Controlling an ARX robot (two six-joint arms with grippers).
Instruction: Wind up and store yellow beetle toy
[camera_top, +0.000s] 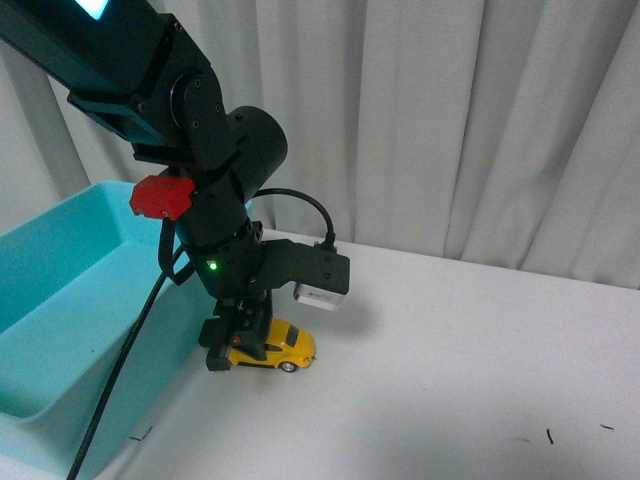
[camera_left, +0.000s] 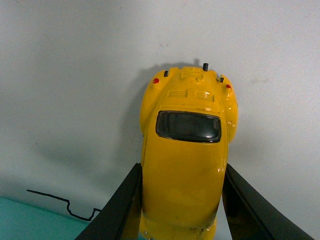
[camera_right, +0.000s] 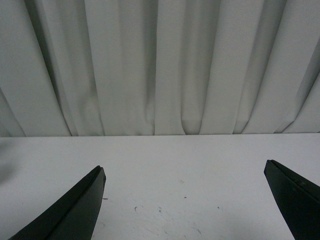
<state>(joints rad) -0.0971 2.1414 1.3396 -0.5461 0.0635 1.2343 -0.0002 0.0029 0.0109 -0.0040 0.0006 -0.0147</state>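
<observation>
Low at seven o'clock on the counter (camera_top: 450, 350), my left tool (camera_left: 181, 167) pinches the yellow beetle toy (camera_top: 285, 345) by its flanks, one black finger pressed to each side. The toy is roof up, and its wheels look to rest on the white top. At the toy's nine o'clock, just beside it, stands the teal bin (camera_top: 70, 290), and the toy is not in it. So I judge the grasp made; whether the spring is wound I cannot tell, and the storing is all left to do. My right tool (camera_right: 184, 165) is spread wide with nothing between its fingers, over bare counter, aimed at the curtain (camera_top: 450, 120) at twelve o'clock. By my count: one toy, one bin, two tools, one curtain.
</observation>
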